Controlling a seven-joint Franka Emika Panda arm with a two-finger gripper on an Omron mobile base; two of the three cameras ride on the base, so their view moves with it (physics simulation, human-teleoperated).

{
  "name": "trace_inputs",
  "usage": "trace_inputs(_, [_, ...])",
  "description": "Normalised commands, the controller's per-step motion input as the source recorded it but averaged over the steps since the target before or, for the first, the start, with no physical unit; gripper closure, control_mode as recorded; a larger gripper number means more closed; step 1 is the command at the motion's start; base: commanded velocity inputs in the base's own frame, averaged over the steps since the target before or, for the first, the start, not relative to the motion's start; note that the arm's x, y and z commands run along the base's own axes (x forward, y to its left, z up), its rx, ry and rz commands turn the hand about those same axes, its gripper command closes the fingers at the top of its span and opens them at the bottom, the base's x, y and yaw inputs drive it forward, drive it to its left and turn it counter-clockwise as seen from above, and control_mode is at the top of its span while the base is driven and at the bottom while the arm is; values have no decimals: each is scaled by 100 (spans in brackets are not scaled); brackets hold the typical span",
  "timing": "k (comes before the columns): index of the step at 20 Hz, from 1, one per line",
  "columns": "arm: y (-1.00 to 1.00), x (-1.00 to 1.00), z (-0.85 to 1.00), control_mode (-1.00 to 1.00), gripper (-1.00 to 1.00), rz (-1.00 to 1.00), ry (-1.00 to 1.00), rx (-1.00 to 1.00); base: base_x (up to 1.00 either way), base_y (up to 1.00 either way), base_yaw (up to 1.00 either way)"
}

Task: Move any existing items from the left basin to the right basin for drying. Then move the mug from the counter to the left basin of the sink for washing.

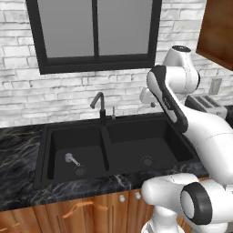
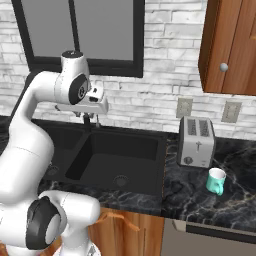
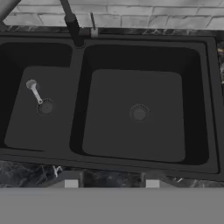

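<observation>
silver-grey utensil [image 3: 36,93] lies by left basin [image 3: 26,127] drain, awaiting transfer; gripper [image 3: 111,183] hovers above sink [image 3: 210,109], fingers apart, empty.

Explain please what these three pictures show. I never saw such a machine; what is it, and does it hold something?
It is a white robot arm in a simulated kitchen. Two pictures come from cameras behind the arm, left and right; the third looks down from its hand. Its two-finger gripper hangs above the matte black double sink and holds nothing. A small silver-grey utensil lies in the narrower left basin; the wider right basin holds only its drain. A small teal mug stands on the black marble counter, before a silver toaster.
</observation>
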Motion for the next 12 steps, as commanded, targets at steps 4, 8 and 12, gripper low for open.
trace_inputs(4, [0, -14, -5, -100, -100, 0, 0, 0, 0, 0, 0])
trace_inputs(8, [25, -73, -8, -100, -100, -16, -13, -1, 0, 0, 0])
trace_inputs(12, [26, -100, -35, -100, -100, 3, -13, 4, 0, 0, 0])
